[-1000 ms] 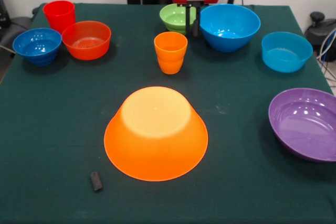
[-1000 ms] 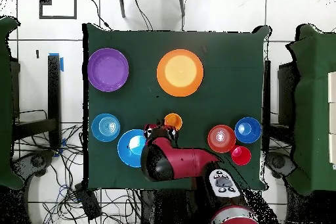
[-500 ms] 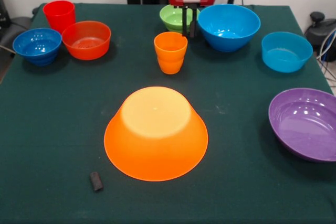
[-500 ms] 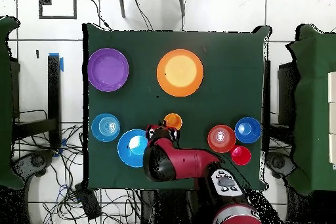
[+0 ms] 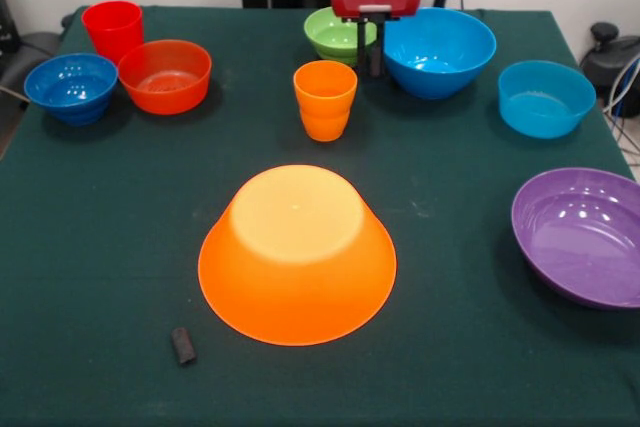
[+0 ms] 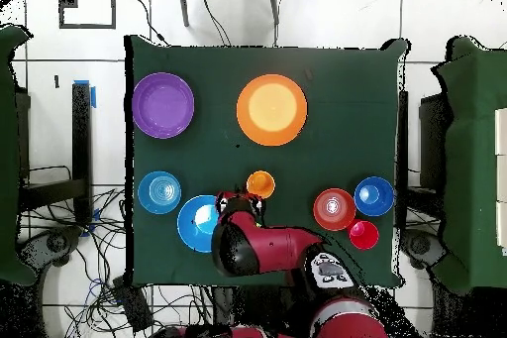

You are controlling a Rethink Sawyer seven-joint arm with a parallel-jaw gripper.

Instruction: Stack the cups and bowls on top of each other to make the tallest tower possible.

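The large yellow-orange bowl [image 5: 297, 252] [image 6: 271, 109] lies upside down at the table's middle. The ridged orange cup [image 5: 325, 99] [image 6: 260, 183] stands upright behind it. My gripper [image 5: 368, 47] [image 6: 234, 200] hangs closed and empty between the green bowl [image 5: 338, 33] and the big blue bowl [image 5: 438, 50] [image 6: 198, 222]. The red cup [image 5: 112, 29] [image 6: 363, 234], the orange-red bowl [image 5: 165, 75] [image 6: 334, 208] and the dark-blue bowl [image 5: 71, 86] [image 6: 373, 195] cluster at the far left in the front view. The light-blue bowl [image 5: 546, 97] [image 6: 159, 192] and one purple bowl [image 5: 585, 235] [image 6: 162, 104] sit on the right. My arm hides the green bowl in the overhead view.
A small dark block [image 5: 182, 344] lies on the green cloth [image 5: 100, 247] near the front edge, left of the yellow-orange bowl. The purple bowl sits close to the table's right edge in the front view. All bowls except the yellow-orange one stand mouth up.
My gripper has shifted a little to the right in the front view, toward the big blue bowl. No cup or bowl has moved.
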